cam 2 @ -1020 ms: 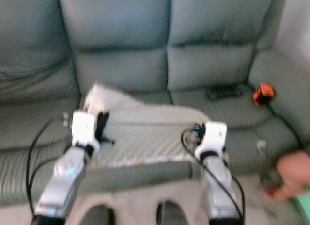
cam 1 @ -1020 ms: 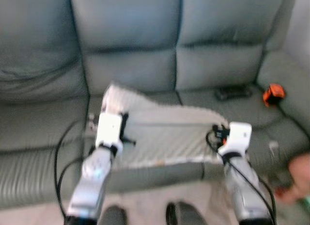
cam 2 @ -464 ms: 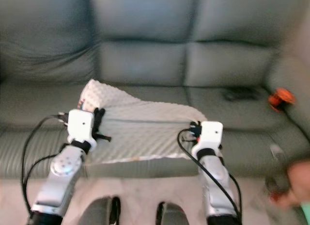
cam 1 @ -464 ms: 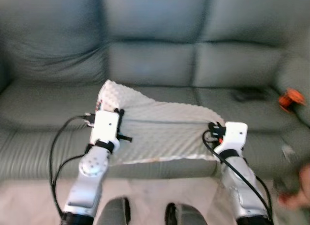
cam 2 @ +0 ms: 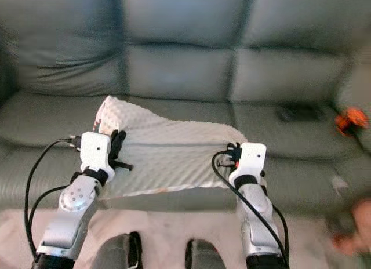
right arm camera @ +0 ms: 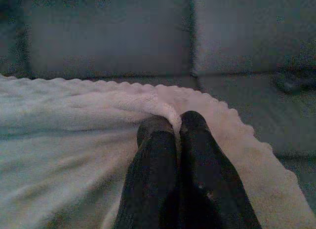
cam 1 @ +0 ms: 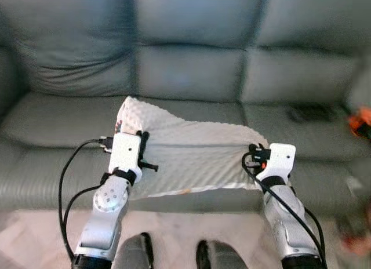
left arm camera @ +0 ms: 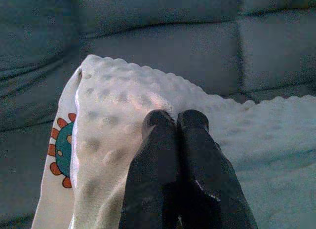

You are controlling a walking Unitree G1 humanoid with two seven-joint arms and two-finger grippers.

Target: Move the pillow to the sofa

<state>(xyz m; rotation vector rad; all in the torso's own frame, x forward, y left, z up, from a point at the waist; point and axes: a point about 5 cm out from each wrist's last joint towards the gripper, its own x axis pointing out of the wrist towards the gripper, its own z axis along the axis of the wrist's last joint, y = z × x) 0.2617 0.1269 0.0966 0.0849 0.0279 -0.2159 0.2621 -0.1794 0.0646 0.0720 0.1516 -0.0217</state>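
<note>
A flat, cream-white pillow with a bumpy, dimpled fabric surface [cam 1: 191, 156] sat in the middle of the head views, stretched between the two arms over the front of the seat of a grey-green leather sofa [cam 1: 185, 77] that ran across the upper part of those frames. The left claw [left arm camera: 175, 121] was clenched on the pillow's left edge, its two black fingers [left arm camera: 158, 140] pressed together with a fold of the dimpled cloth pinched at their tips; beside them in the left wrist view a printed patch with orange petals and a teal centre [left arm camera: 61, 152] showed on the pillow's side panel. The right claw [right arm camera: 173, 123] was likewise clamped on the pillow's right edge, a bunched ridge of fabric caught between its closed fingertips. In the left eye view the silver left arm [cam 1: 110, 205] rose from the lower left and the silver right arm [cam 1: 284, 217] from the lower right, black cables looping beside each. A dark flat object [cam 1: 310, 112] lay on the seat cushion at the right, well apart from the pillow, and a blurred orange object [cam 1: 360, 123] sat at the right edge.
</note>
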